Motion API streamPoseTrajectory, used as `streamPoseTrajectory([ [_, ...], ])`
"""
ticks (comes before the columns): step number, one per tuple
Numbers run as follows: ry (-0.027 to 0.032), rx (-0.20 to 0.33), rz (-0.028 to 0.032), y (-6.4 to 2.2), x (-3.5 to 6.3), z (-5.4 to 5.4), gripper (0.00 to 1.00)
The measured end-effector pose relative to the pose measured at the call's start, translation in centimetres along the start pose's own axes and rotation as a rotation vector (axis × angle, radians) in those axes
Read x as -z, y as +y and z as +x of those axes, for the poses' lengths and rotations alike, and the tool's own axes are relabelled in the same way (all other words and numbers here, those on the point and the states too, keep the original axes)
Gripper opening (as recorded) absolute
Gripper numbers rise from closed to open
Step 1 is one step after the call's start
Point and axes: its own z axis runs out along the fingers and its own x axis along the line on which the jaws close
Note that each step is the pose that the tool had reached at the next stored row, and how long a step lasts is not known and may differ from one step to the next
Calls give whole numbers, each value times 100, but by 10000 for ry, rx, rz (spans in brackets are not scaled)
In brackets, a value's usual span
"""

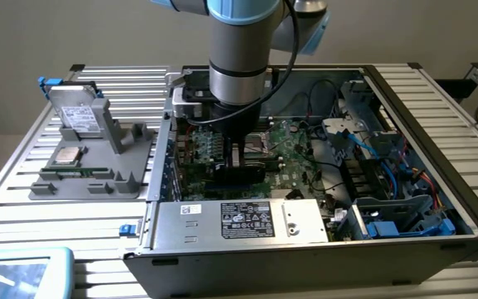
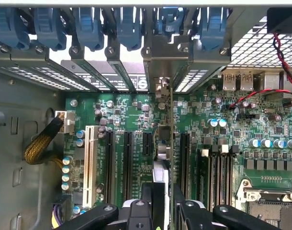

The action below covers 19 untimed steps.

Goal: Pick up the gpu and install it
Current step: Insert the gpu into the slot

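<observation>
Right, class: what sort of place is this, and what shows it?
Probably a robotics lab bench for computer assembly: an open desktop PC case on a slatted metal table, a robot arm holding a gpu over its motherboard, and a grey fixture with a hard drive.

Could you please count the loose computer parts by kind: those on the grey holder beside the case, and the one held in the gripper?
hard drive: 1
processor chip: 1
memory stick: 1
gpu, held in the gripper: 1
Total: 4
</observation>
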Motion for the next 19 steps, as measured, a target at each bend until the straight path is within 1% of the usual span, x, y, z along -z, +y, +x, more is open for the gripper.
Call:
streamPoseTrajectory([
  [19,0,-4,3,-1,-2,0,27],
])
